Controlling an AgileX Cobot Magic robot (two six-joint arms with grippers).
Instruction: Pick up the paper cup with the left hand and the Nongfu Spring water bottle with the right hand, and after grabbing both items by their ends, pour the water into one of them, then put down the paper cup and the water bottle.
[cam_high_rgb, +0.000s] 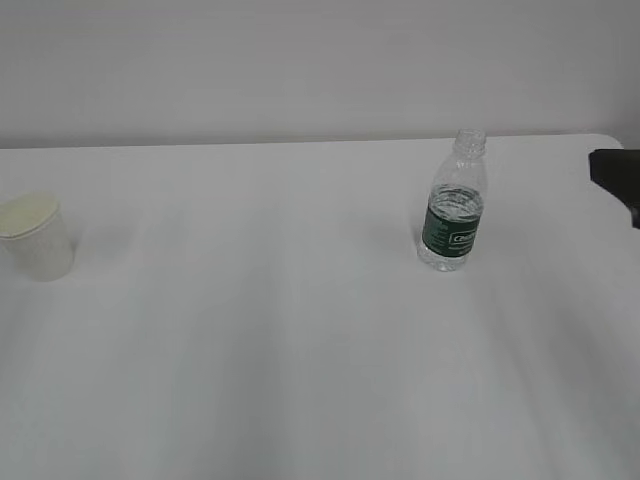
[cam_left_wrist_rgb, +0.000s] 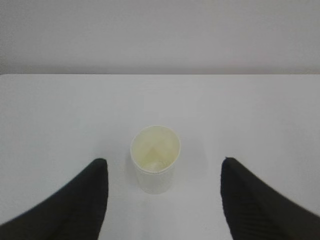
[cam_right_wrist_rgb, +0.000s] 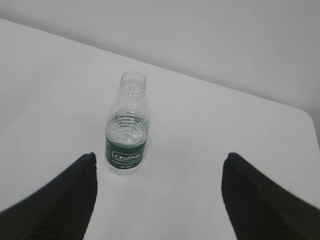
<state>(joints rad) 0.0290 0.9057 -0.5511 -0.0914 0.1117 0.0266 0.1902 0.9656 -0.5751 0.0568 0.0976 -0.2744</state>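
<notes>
Paper cup (cam_high_rgb: 35, 236) upright near counter (cam_high_rgb: 300, 340) left edge; C'estbon water bottle (cam_high_rgb: 454, 202) upright, uncapped, toward far right corner, well apart. Left end effector (cam_left_wrist_rgb: 164, 167) and right end effector (cam_right_wrist_rgb: 159, 162) released, spread wide, framing each for pickup.

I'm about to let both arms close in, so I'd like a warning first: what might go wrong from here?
1. The water bottle stands uncapped and partly full; a nudge from the open right gripper could tip it and spill water on the table.
2. The paper cup looks light and thin; the open left gripper might push it away or crush it.
3. The bottle sits left of centre between the right fingers, so one finger may touch first.
</notes>
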